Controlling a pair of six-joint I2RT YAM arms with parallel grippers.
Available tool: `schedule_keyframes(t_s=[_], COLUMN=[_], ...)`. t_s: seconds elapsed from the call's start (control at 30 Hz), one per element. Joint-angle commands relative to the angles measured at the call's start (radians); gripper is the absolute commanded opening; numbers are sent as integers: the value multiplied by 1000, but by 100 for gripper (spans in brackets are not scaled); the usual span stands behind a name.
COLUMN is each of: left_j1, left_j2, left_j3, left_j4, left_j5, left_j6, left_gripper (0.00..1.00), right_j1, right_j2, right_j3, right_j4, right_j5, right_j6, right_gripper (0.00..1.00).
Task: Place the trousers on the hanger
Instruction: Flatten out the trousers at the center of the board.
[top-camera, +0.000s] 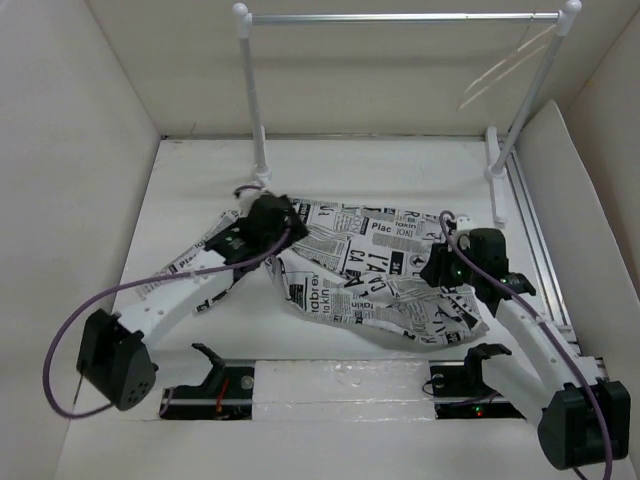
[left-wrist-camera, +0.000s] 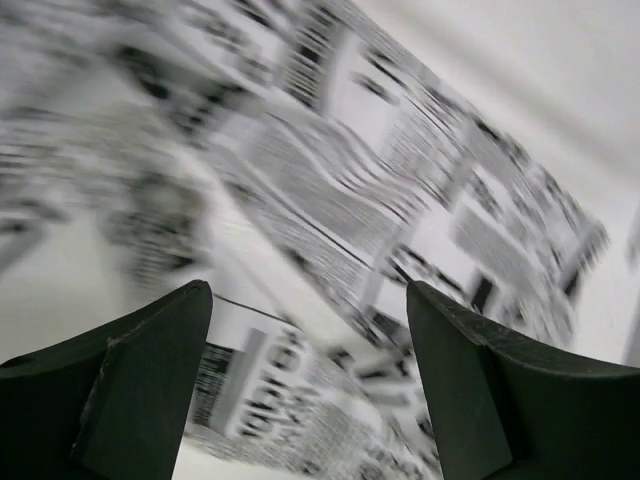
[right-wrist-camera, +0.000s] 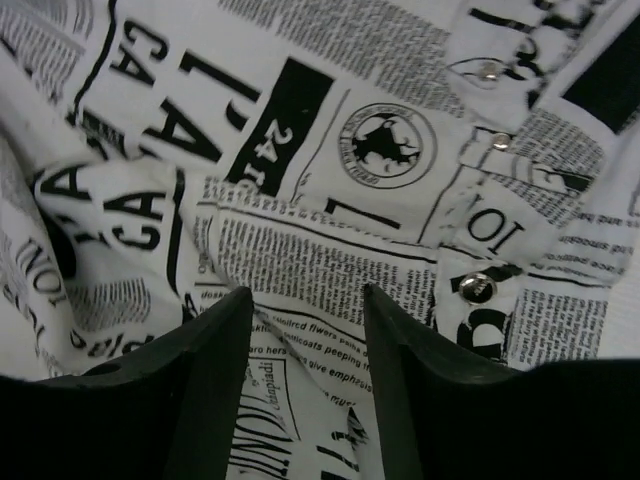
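The trousers (top-camera: 370, 275), white with black newspaper print, lie crumpled on the table's middle. The cream hanger (top-camera: 505, 62) hangs tilted from the rail's right end, far from both arms. My left gripper (top-camera: 287, 228) is over the trousers' left-middle part; in the left wrist view (left-wrist-camera: 310, 300) its jaws stand wide apart above blurred printed fabric (left-wrist-camera: 330, 180). My right gripper (top-camera: 443, 268) is over the trousers' right end. In the right wrist view (right-wrist-camera: 307, 295) its jaws are apart, low over creased fabric (right-wrist-camera: 330, 170) beside metal snap buttons (right-wrist-camera: 478, 288).
A metal rail (top-camera: 400, 17) on two white posts (top-camera: 253, 100) stands at the back. White walls close in left, right and behind. A metal track (top-camera: 540, 260) runs along the right side. A white foam strip (top-camera: 340, 385) lies between the arm bases.
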Motion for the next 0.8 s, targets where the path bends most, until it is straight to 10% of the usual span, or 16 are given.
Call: schedule_keyframes(t_s=[0.0, 0.43, 0.77], left_j1=[195, 838, 839], left_j2=[-164, -270, -40], left_j3=[-126, -397, -402], left_j4=[-50, -46, 64], left_j5=[-58, 179, 203], left_j6=[-111, 27, 17], left_gripper=[75, 83, 77], right_j1=[54, -142, -297], right_j2=[-22, 98, 357], right_j3=[25, 71, 17], right_j4=[-62, -27, 96], right_j5=[31, 186, -22], right_j6=[-24, 1, 14], right_gripper=[56, 83, 76])
